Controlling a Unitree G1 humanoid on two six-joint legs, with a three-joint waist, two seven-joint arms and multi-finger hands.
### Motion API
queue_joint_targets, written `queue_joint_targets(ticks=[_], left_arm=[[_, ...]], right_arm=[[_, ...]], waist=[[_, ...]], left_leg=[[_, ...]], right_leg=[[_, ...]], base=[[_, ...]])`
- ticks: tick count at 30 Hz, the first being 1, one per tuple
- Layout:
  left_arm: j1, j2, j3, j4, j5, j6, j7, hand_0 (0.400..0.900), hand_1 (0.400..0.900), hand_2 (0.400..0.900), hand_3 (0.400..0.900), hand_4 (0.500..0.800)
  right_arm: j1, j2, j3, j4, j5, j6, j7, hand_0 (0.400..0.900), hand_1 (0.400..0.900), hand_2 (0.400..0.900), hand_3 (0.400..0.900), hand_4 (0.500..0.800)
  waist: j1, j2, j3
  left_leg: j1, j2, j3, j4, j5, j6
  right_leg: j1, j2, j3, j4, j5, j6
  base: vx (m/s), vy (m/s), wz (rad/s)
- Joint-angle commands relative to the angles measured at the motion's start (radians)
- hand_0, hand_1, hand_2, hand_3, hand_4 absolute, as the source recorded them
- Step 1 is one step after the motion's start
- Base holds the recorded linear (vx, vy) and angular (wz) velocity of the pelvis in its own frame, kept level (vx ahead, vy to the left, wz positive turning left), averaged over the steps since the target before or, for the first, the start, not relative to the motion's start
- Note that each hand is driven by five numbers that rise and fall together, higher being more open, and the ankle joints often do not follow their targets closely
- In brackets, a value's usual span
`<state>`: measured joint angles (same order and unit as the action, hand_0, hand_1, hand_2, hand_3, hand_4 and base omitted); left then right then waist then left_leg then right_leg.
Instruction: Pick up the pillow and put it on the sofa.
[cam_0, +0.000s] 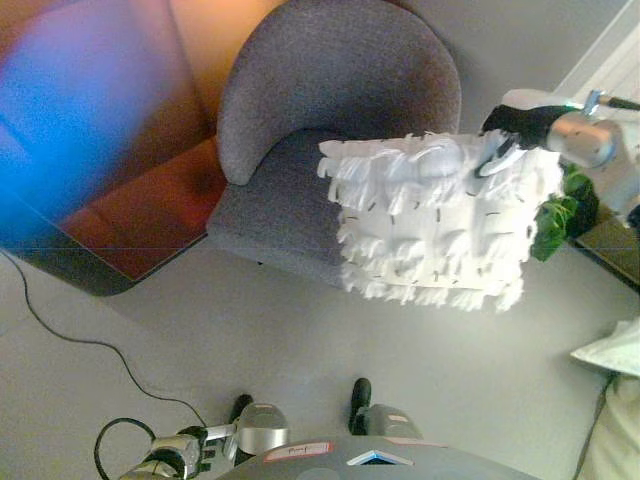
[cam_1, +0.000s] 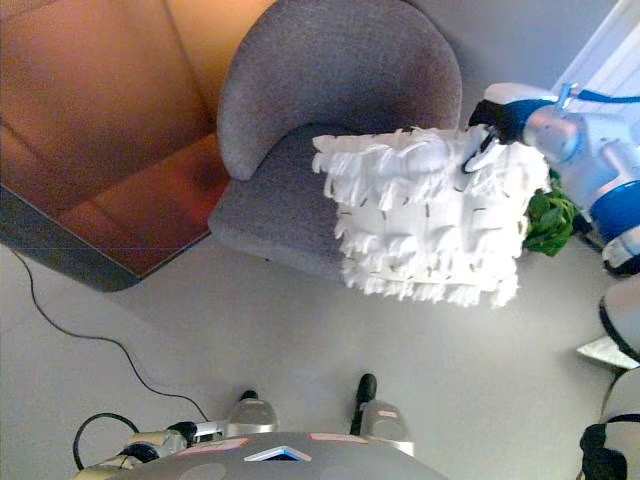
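Right hand (cam_0: 512, 130) enters from the right side of the view and is clamped on the upper right corner of the pillow (cam_0: 430, 225), dark fingers curled into the white shaggy fringe. Pillow hangs in the air, tilted slightly, its lower edge clear of the floor (cam_0: 300, 340); it sits in front of the right half of the grey sofa (cam_0: 335, 110), overlapping the seat front and the right arm of the backrest as seen from the head camera. Whether it touches the seat cannot be told. The sofa is a round-backed single seat, seat cushion bare on its left part. Left of the sofa stands a larger orange-brown piece of furniture (cam_1: 110, 130) with a dark grey edge, just beside the sofa's left flank. A green plant (cam_1: 548, 222) shows behind the pillow's right edge, partly hidden by it. Left hand (cam_0: 185, 452) sits low at the bottom left of the view, well apart from the pillow; finger state cannot be told.
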<state>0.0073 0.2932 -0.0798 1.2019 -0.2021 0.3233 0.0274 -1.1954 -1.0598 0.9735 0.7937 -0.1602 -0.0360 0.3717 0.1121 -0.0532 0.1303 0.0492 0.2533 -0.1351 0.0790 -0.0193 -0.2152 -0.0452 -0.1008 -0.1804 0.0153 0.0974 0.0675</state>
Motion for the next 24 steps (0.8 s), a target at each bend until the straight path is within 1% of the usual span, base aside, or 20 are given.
queue_joint_targets(ticks=[1, 2, 3, 4, 5, 6, 7, 9, 11, 15, 17, 20, 24], left_arm=[[0.031, 0.133, -0.077, 0.013, 0.057, 0.005, 0.003, 0.9, 0.9, 0.9, 0.9, 0.8], [0.033, 0.127, -0.079, 0.016, 0.066, 0.001, -0.002, 0.9, 0.9, 0.9, 0.9, 0.8], [0.037, 0.123, -0.083, 0.019, 0.072, -0.003, -0.008, 0.9, 0.9, 0.9, 0.9, 0.8], [0.043, 0.121, -0.086, 0.018, 0.073, -0.004, -0.011, 0.9, 0.9, 0.9, 0.9, 0.8], [0.053, 0.12, -0.084, 0.019, 0.067, -0.006, -0.01, 0.9, 0.9, 0.9, 0.9, 0.8], [0.06, 0.119, -0.08, 0.021, 0.058, -0.008, -0.007, 0.9, 0.9, 0.9, 0.9, 0.8], [0.07, 0.118, -0.07, 0.023, 0.053, -0.011, -0.007, 0.9, 0.9, 0.9, 0.9, 0.8], [0.082, 0.12, -0.05, 0.034, 0.052, -0.017, -0.02, 0.9, 0.9, 0.9, 0.9, 0.8], [0.089, 0.12, -0.039, 0.039, 0.056, -0.014, -0.03, 0.9, 0.9, 0.9, 0.9, 0.8], [0.098, 0.118, -0.035, 0.055, 0.06, -0.017, -0.042, 0.9, 0.9, 0.9, 0.9, 0.8], [0.099, 0.119, -0.033, 0.065, 0.06, -0.018, -0.048, 0.9, 0.9, 0.9, 0.9, 0.8], [0.094, 0.122, -0.032, 0.076, 0.07, -0.018, -0.061, 0.9, 0.9, 0.9, 0.9, 0.8], [0.085, 0.124, -0.03, 0.088, 0.073, -0.027, -0.078, 0.9, 0.9, 0.9, 0.9, 0.8]], right_arm=[[-0.358, -0.037, 0.0, 0.051, 0.021, -0.029, -0.042, 0.4, 0.4, 0.4, 0.4, 0.5], [-0.361, -0.044, 0.003, 0.045, 0.018, -0.023, -0.034, 0.4, 0.4, 0.4, 0.4, 0.5], [-0.363, -0.051, 0.008, 0.038, 0.016, -0.019, -0.026, 0.4, 0.4, 0.4, 0.4, 0.5], [-0.359, -0.057, 0.008, 0.023, 0.017, -0.017, -0.019, 0.4, 0.4, 0.4, 0.4, 0.5], [-0.351, -0.06, 0.005, 0.004, 0.019, -0.023, -0.007, 0.4, 0.4, 0.4, 0.4, 0.5], [-0.349, -0.056, 0.009, -0.008, 0.015, -0.026, -0.001, 0.4, 0.4, 0.4, 0.4, 0.5], [-0.346, -0.047, 0.013, -0.02, 0.011, -0.029, 0.004, 0.4, 0.4, 0.4, 0.4, 0.5], [-0.336, -0.03, 0.008, -0.036, -0.002, -0.021, 0.023, 0.4, 0.4, 0.4, 0.4, 0.5], [-0.33, -0.014, 0.006, -0.037, -0.014, -0.008, 0.048, 0.4, 0.4, 0.4, 0.4, 0.5], [-0.318, 0.016, -0.002, 0.029, -0.03, -0.036, 0.065, 0.4, 0.4, 0.4, 0.4, 0.5], [-0.321, 0.037, -0.004, 0.072, -0.03, -0.038, 0.068, 0.4, 0.4, 0.4, 0.4, 0.5], [-0.324, 0.064, -0.014, 0.131, -0.014, -0.014, 0.058, 0.4, 0.4, 0.4, 0.4, 0.5], [-0.324, 0.074, -0.037, 0.198, -0.026, 0.044, 0.05, 0.4, 0.4, 0.4, 0.4, 0.5]], waist=[[0.031, -0.123, -0.106], [0.024, -0.114, -0.111], [0.018, -0.105, -0.115], [0.017, -0.095, -0.113], [0.018, -0.09, -0.113], [0.021, -0.086, -0.111], [0.025, -0.079, -0.104], [0.025, -0.064, -0.101], [0.033, -0.052, -0.097], [0.055, -0.031, -0.085], [0.065, -0.025, -0.082], [0.082, -0.016, -0.073], [0.097, -0.004, -0.06]], left_leg=[[0.038, 0.073, 0.2, 0.067, 0.065, 0.037], [0.04, 0.101, 0.256, 0.053, 0.092, 0.025], [0.043, 0.126, 0.291, 0.044, 0.126, 0.012], [0.046, 0.143, 0.3, 0.039, 0.149, 0.003], [0.039, 0.145, 0.285, 0.038, 0.165, 0.0], [0.039, 0.141, 0.274, 0.036, 0.162, 0.001], [0.051, 0.143, 0.271, 0.03, 0.161, -0.003], [0.067, 0.156, 0.273, 0.011, 0.181, -0.015], [0.08, 0.164, 0.271, -0.006, 0.193, -0.022], [0.094, 0.178, 0.256, -0.041, 0.226, -0.034], [0.093, 0.186, 0.247, -0.056, 0.248, -0.039], [0.081, 0.195, 0.229, -0.073, 0.27, -0.044], [0.048, 0.206, 0.213, -0.082, 0.299, -0.046]], right_leg=[[-0.049, -0.133, -0.002, 0.079, -0.033, 0.104], [-0.044, -0.142, -0.039, 0.096, -0.048, 0.097], [-0.042, -0.148, -0.067, 0.115, -0.061, 0.092], [-0.037, -0.148, -0.08, 0.135, -0.077, 0.087], [-0.037, -0.148, -0.085, 0.147, -0.086, 0.083], [-0.037, -0.148, -0.086, 0.157, -0.093, 0.081], [-0.038, -0.15, -0.086, 0.173, -0.103, 0.08], [-0.045, -0.156, -0.093, 0.199, -0.115, 0.076], [-0.043, -0.162, -0.099, 0.219, -0.128, 0.075], [-0.033, -0.168, -0.12, 0.253, -0.154, 0.069], [-0.038, -0.166, -0.124, 0.262, -0.162, 0.065], [-0.058, -0.159, -0.131, 0.276, -0.17, 0.056], [-0.092, -0.156, -0.135, 0.293, -0.177, 0.047]], base=[[0.13, -0.059, 1.19], [0.11, -0.026, 1.06], [0.09, -0.025, 0.76], [0.1, -0.039, 0.53], [0.1, -0.042, 0.25], [0.1, -0.034, 0.09], [0.09, -0.011, 0.06], [0.09, 0.004, 0.14], [0.09, 0.0, 0.22], [0.09, 0.009, 0.31], [0.08, -0.003, 0.28], [0.04, -0.031, 0.23], [0.01, -0.063, 0.19]])
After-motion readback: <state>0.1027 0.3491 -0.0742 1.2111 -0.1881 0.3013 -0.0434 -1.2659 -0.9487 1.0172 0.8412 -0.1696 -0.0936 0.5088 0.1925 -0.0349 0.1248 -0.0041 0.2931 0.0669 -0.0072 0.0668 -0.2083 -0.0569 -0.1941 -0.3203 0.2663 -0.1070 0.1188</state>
